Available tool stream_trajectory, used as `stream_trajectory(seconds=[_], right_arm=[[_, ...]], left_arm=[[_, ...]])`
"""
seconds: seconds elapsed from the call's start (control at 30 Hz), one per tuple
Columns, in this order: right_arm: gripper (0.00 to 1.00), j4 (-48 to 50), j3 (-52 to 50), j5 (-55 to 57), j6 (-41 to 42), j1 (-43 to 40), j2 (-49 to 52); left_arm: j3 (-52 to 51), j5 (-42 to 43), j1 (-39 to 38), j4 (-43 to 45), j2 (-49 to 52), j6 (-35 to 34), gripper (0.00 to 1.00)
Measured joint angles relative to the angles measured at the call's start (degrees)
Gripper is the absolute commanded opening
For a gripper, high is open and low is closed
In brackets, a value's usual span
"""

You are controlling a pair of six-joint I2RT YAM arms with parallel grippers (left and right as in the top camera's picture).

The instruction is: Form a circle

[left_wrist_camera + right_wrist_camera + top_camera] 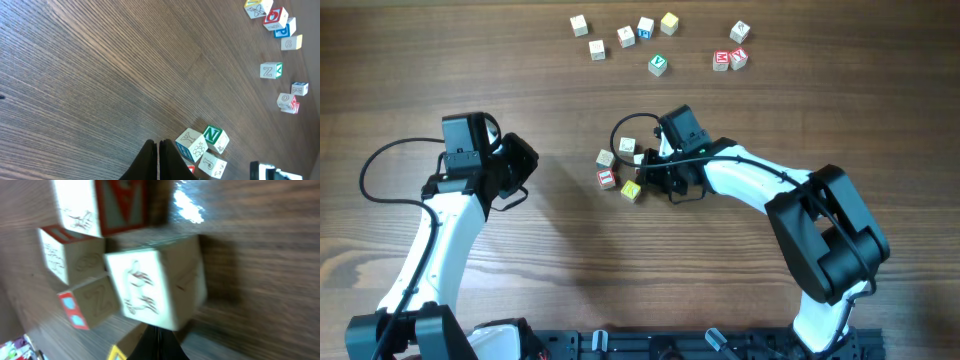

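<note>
Your right gripper (158, 342) was closed on nothing, its tips seemingly touching the circle (607, 178), a loose ring of five tiny wooden letter cubes. Your left gripper (158, 159), likewise closed and empty, hung well apart from the right gripper. The cubes looked light, hard and slide-prone, so flat faces were the place to push or pinch.

— We count two arms. The left arm (445, 235) has a white shell and black joints, and just behind the left hand (525, 162) sits a black camera block (466, 140).
— We agree. A thin black cable (364, 175) loops behind it.
— The right hand (650, 172) is black too, with a second cable (620, 120) curled just above.
— The right arm (750, 180) carries a bulky black joint (835, 235) far behind. The fingers (147, 160) are dark, tapered blades.
</note>
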Motion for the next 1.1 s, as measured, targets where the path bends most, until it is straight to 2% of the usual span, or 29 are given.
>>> stream_trajectory(seconds=[0.2,0.73,1.1], right_arm=[[0.04,-7.50,0.17,4.96,2.03,-1.22,-1.57],[0.04,-3.67,0.15,-6.75,-5.97,-1.16,-1.68],[0.04,-7.37,0.15,-5.75,-5.22,-1.11,-1.68]], left_arm=[[0.00,-0.17,0.00,-0.72,0.00,0.02,0.06],[0.00,-0.20,0.00,-0.74,0.00,0.20,0.07],[0.00,-0.20,0.00,-1.29,0.00,0.22,0.06]])
